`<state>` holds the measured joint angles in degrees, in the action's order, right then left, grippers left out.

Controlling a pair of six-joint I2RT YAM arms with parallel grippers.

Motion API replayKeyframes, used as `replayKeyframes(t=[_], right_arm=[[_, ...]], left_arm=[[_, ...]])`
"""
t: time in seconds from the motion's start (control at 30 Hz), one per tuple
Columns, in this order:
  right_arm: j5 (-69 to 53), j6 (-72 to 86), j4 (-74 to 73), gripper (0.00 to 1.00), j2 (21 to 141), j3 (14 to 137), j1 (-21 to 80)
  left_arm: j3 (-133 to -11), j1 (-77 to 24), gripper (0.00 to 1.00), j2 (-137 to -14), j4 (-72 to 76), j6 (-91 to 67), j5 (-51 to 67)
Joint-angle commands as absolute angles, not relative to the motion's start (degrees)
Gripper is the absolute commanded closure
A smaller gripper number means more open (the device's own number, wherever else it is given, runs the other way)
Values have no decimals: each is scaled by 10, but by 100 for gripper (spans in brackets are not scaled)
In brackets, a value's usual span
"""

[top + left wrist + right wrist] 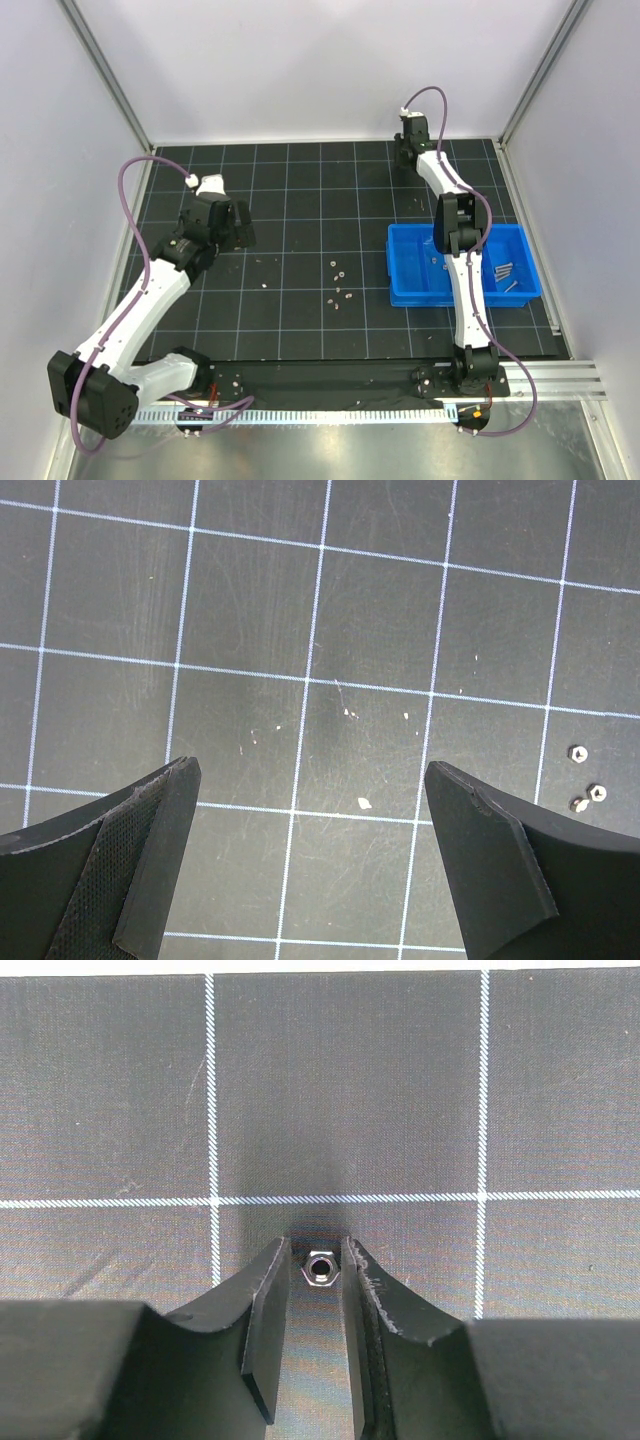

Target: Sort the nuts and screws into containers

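A small hex nut (320,1268) lies on the mat between the fingertips of my right gripper (316,1250). The jaws stand narrow around it, with a thin gap on each side. In the top view that gripper (406,150) is near the mat's far edge, right of centre, beyond the blue three-compartment tray (400,265). A few screws (505,272) lie in the tray's right compartment. Loose nuts (340,285) are scattered mid-mat. My left gripper (312,770) hangs wide open over bare mat at the left (232,225), with three nuts (596,792) off to its right.
Pale walls close in the black gridded mat (300,200) at the back and both sides. A metal rail (560,375) runs along the near edge by the arm bases. Small pale flecks (364,803) dot the mat under the left gripper.
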<state>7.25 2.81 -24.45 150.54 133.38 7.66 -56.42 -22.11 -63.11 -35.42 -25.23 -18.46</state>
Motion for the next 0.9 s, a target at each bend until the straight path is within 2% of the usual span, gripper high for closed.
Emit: replayKeyframes(t=[0.0, 0.87], right_arm=[[65, 18, -277, 68, 1526, 1351, 80], [45, 33, -301, 71, 1528, 1353, 58]], left_arm=[[-579, -219, 0, -634, -342, -249, -190], [-581, -220, 0, -635, -341, -250, -191]])
